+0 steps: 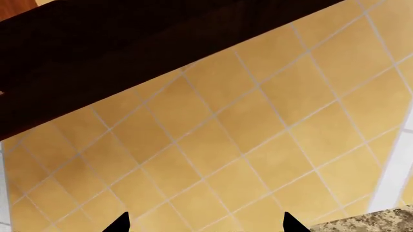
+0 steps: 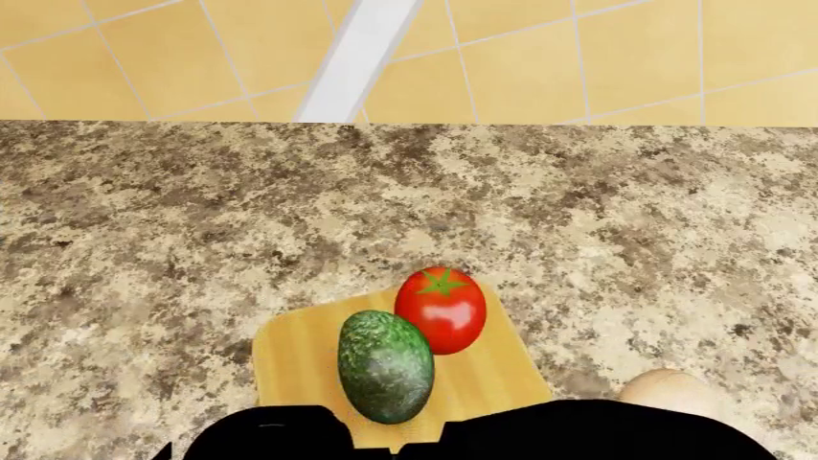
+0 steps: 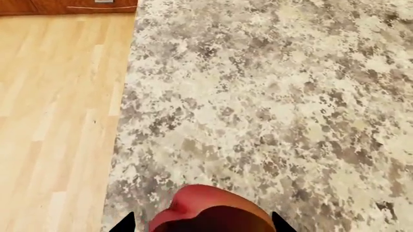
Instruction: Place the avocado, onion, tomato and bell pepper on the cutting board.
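step: carry bell pepper (image 3: 210, 212) to cutting board (image 2: 287, 350) | right hand (image 3: 203, 223) clamped on pepper over counter (image 3: 271, 96) | left hand (image 1: 205, 224) apart, empty | avocado (image 2: 385, 365), tomato (image 2: 442, 309) on board; onion (image 2: 665, 388) right of it | set pepper on bare left strip, clear of avocado

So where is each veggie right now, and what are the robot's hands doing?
Avocado: lying on the cutting board, touching the tomato.
Tomato: on the board, green top up.
Onion: on the counter, off the board, partly hidden.
Bell pepper: between the right tool's tips, above the counter; grip can't be confirmed.
Left tool: nothing between its tips, over the tiled floor.
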Controlling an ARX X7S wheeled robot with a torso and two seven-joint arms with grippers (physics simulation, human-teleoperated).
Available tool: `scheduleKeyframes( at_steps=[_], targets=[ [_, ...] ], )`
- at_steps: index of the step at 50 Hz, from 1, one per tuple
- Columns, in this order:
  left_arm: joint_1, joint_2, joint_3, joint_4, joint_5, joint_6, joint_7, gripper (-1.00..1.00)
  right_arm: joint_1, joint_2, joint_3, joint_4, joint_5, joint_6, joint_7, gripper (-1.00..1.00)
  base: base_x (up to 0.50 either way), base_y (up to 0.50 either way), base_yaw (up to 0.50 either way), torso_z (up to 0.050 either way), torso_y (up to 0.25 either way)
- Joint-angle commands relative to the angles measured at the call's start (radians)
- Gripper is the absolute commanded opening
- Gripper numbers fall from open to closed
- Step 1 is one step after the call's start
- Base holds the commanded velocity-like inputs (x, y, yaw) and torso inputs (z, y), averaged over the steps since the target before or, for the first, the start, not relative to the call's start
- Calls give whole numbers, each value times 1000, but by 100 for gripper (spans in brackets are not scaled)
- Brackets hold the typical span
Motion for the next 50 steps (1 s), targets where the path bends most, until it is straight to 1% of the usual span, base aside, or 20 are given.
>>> scheduleKeyframes(
  at_steps=[1, 2, 3, 9, 14, 22, 28, 34, 44, 50],
  targets=[
    [22, 6, -26, 6, 12, 20, 27, 100, -30, -22, -17, -14, -16, -16, -34, 100, 0, 0, 0, 0, 0],
    [24, 5, -26, 8, 10, 20, 24, 100, -27, -20, -14, -15, -14, -19, -34, 100, 0, 0, 0, 0, 0],
    [24, 5, -27, 7, 9, 20, 24, 100, -25, -18, -12, -15, -14, -22, -32, -100, 0, 0, 0, 0, 0],
    [24, 3, -26, 9, 7, 20, 25, 100, 7, -9, -3, -28, -11, -19, -31, -100, 0, 0, 0, 0, 0],
    [21, -2, -31, 10, 0, 19, 21, 100, 74, 20, 28, -34, 10, -7, -14, -100, 0, 0, 0, 0, 0],
    [14, 1, -34, 5, -4, 20, 21, 100, 194, 132, 124, -70, 108, -1, 30, -100, 0, 0, 0, 0, 0],
    [6, 12, -32, -2, -1, 20, 21, 100, 244, 214, 162, -114, 172, 2, 78, -100, 0, 0, 0, 0, 0],
    [-4, 24, -29, -13, 6, 22, 29, 100, 280, 287, 175, -161, 238, 12, 132, -100, 0, 0, 0, 0, 0],
    [-3, 21, -28, -8, 0, 20, 27, 100, 356, 394, 220, -223, 342, 5, 213, -100, 0, 0, 0, 0, 0],
    [13, 23, -21, -2, 5, 29, 28, 100, 397, 435, 218, -251, 401, 19, 252, -100, 0, 0, 0, 0, 0]
  ],
)
